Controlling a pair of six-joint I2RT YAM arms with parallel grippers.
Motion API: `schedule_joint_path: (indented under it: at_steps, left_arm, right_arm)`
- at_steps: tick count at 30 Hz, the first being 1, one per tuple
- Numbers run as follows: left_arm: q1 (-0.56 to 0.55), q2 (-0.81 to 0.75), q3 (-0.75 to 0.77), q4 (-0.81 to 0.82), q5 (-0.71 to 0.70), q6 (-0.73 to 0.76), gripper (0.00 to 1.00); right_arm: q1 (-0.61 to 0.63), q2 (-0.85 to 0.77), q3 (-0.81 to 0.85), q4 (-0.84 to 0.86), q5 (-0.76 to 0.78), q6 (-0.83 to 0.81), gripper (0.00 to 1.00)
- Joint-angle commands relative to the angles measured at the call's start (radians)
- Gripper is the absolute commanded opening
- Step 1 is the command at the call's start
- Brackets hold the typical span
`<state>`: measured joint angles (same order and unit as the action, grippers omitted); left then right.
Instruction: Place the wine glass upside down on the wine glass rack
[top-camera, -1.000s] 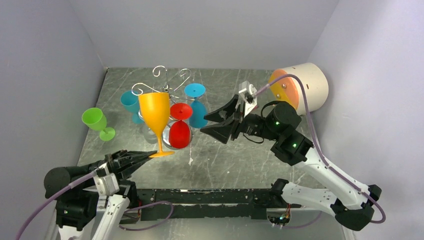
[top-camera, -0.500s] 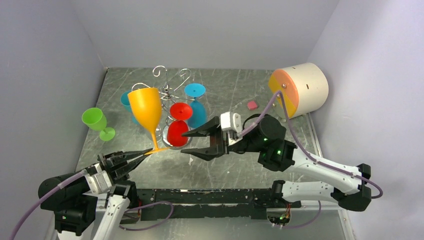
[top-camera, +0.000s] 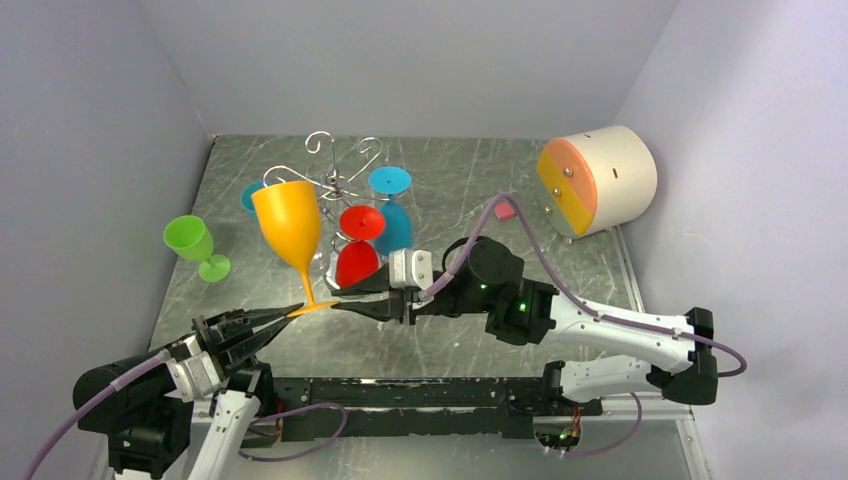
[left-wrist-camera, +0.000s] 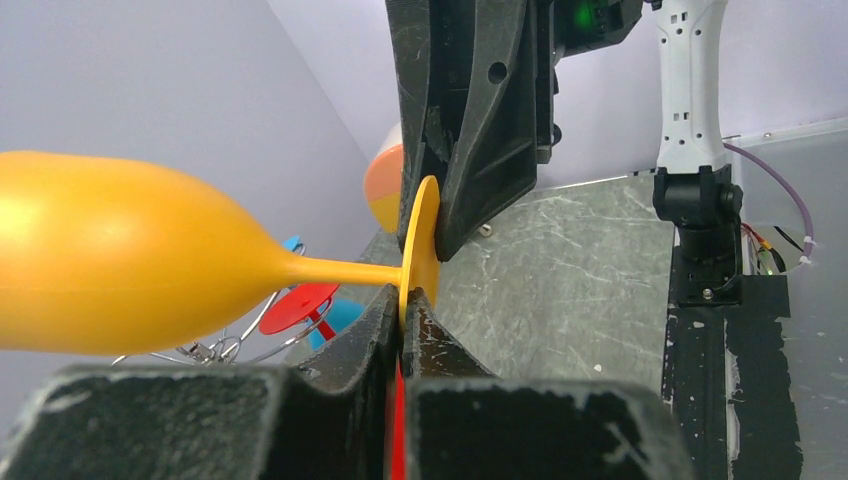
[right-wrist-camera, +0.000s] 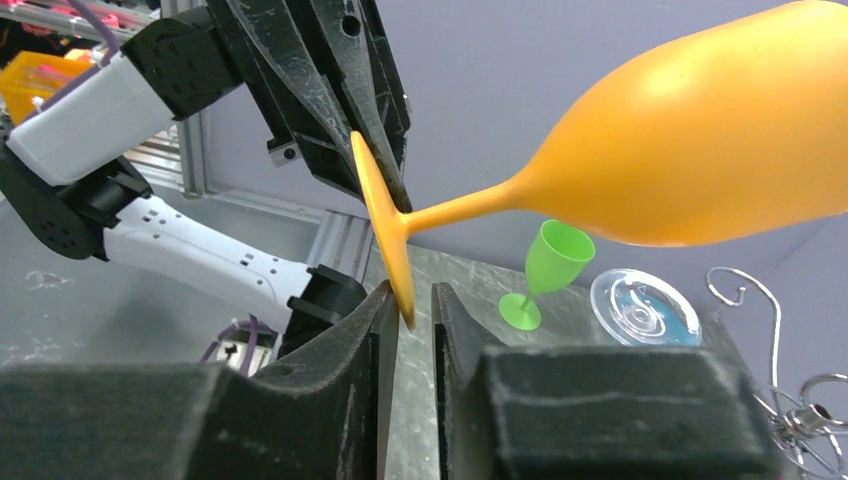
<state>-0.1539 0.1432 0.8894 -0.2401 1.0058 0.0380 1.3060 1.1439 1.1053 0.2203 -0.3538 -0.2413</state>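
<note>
The orange wine glass (top-camera: 290, 225) is held tilted in the air, bowl up, in front of the silver wire rack (top-camera: 340, 183). My left gripper (top-camera: 288, 312) is shut on the rim of the glass's round foot (left-wrist-camera: 420, 245). In the left wrist view the gripper (left-wrist-camera: 405, 312) pinches the foot's lower edge. My right gripper (top-camera: 338, 300) has come in from the right; in its wrist view its jaws (right-wrist-camera: 410, 300) stand narrowly apart around the opposite edge of the foot, with a gap still showing. The orange bowl (right-wrist-camera: 700, 140) fills that view's upper right.
Red (top-camera: 358, 262), blue (top-camera: 393, 215) and clear (right-wrist-camera: 640, 305) glasses hang upside down on the rack. A green glass (top-camera: 193, 243) stands at the left. A cream and orange drum (top-camera: 600, 180) lies at the back right, with a small pink thing (top-camera: 504, 210) beside it.
My right arm swung down and left from mid-table and its jaws narrowed around the foot of the orange glass. My left gripper tilted the glass slightly leftward and kept its hold.
</note>
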Motion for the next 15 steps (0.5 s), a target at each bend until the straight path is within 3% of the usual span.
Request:
schedule_joint_path:
  at_steps: [1,7,9,12,15]
  left_arm:
    - [0.013,-0.011,0.000,-0.015,0.005,0.005,0.07]
    - [0.014,-0.014,-0.006,-0.021,-0.002,0.012,0.07]
    - [0.014,-0.013,-0.005,-0.024,-0.005,0.013,0.07]
    - [0.014,-0.011,0.005,-0.040,-0.011,0.022,0.21]
    - [0.014,-0.011,0.023,-0.077,-0.027,0.042,0.43]
  right_arm:
    - [0.013,0.000,0.024,0.058,0.008,-0.012,0.18]
    - [0.018,-0.016,-0.006,0.109,-0.022,0.020,0.00]
    - [0.019,-0.023,-0.012,0.125,-0.032,0.036,0.00]
    - [0.020,-0.043,-0.028,0.159,-0.014,0.073,0.00]
    - [0.021,-0.069,-0.031,0.158,0.032,0.085,0.00]
